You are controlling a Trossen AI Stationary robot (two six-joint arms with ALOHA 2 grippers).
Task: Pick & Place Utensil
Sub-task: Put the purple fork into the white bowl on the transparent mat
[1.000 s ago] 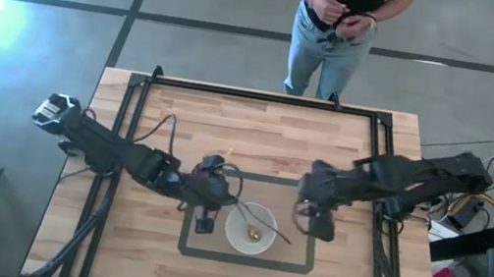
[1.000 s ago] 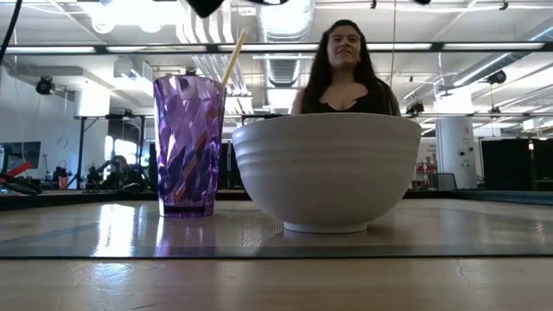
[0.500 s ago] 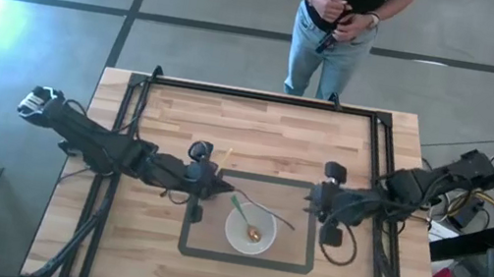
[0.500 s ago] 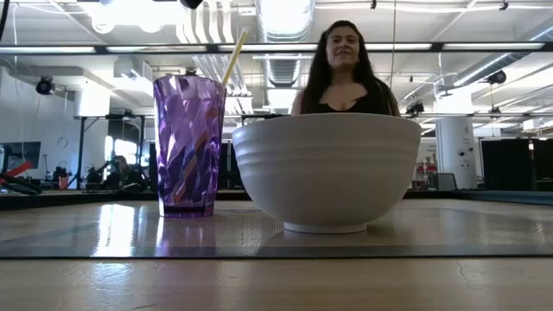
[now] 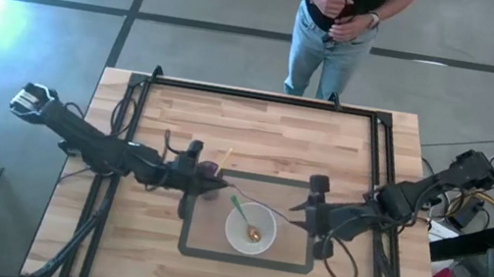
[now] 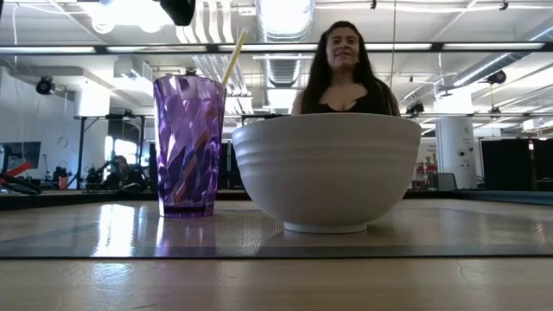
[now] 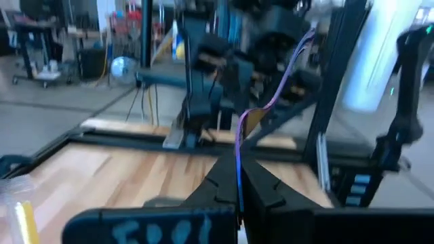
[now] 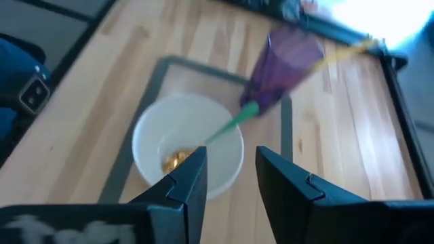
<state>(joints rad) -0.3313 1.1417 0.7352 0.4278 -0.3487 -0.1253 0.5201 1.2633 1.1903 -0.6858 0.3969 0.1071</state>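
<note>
A white bowl stands on the table inside a dark-outlined rectangle. In it lies a spoon. The spoon's gold bowl rests on the white bowl's bottom, and its green handle leans over the far left rim. My left gripper is shut, points level toward the right, and hangs to the left of the bowl, beside a purple cup. My right gripper is open, slants down toward the bowl from its right, and has nothing between its fingers.
The purple cup holds a yellow straw and stands just beyond the bowl on its left. Black frame rails run along the table's sides. A person stands past the far edge.
Only the left gripper has drawn away from the bowl. The left one has gone up and toward the table's left and tipped from pointing down to level. The right one has stayed beside the bowl and rolled. The spoon has stayed in the bowl.
</note>
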